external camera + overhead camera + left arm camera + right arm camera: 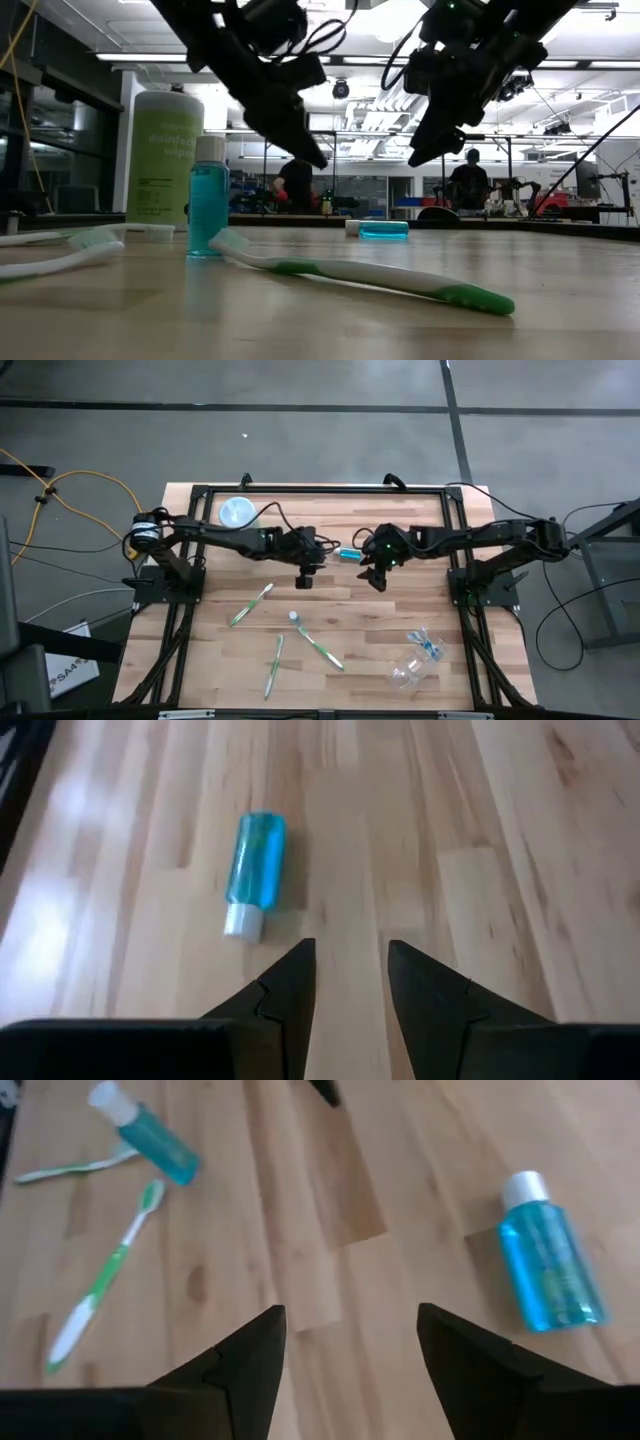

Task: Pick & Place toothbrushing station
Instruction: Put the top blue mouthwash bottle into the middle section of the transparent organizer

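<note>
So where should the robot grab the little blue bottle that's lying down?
Grip the blue bottle around the middle of its body, not the narrower white cap. It lies flat on the table, so probably come straight down from above with the jaws across its short width. It's round, so squeezing off-centre could roll it. The open left gripper hangs nearby.

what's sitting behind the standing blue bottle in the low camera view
Directly behind the upright blue bottle stands the pale-green wipes canister, partly covered by it. A white toothbrush lies near the bottle's base. The canister's lower right edge is hidden, so whether the two touch cannot be seen.
</note>
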You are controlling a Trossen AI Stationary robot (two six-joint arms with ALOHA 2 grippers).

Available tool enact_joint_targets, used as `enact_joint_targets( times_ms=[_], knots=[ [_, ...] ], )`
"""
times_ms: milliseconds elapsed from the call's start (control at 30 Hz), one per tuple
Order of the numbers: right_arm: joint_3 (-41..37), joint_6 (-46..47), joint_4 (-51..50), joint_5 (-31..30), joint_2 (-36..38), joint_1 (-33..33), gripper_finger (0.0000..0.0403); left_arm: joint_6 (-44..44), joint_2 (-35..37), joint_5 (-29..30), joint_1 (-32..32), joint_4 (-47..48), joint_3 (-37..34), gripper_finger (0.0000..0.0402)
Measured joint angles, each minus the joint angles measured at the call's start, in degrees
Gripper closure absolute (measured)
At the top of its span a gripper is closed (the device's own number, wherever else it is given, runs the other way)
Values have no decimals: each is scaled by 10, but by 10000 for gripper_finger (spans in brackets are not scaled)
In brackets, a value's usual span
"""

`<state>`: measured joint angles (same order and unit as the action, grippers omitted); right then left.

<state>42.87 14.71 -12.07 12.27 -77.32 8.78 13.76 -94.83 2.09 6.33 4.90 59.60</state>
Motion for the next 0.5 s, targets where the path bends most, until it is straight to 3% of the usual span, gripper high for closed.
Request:
enact_joint_targets(
  times_ms=[200,500],
  knots=[
    [0,16,0,1,0,-26,184,42,-44,11,0,-60,1,280],
    [0,52,-6,1,0,-71,184,26,-82,13,15,-102,0,280]
  ],
)
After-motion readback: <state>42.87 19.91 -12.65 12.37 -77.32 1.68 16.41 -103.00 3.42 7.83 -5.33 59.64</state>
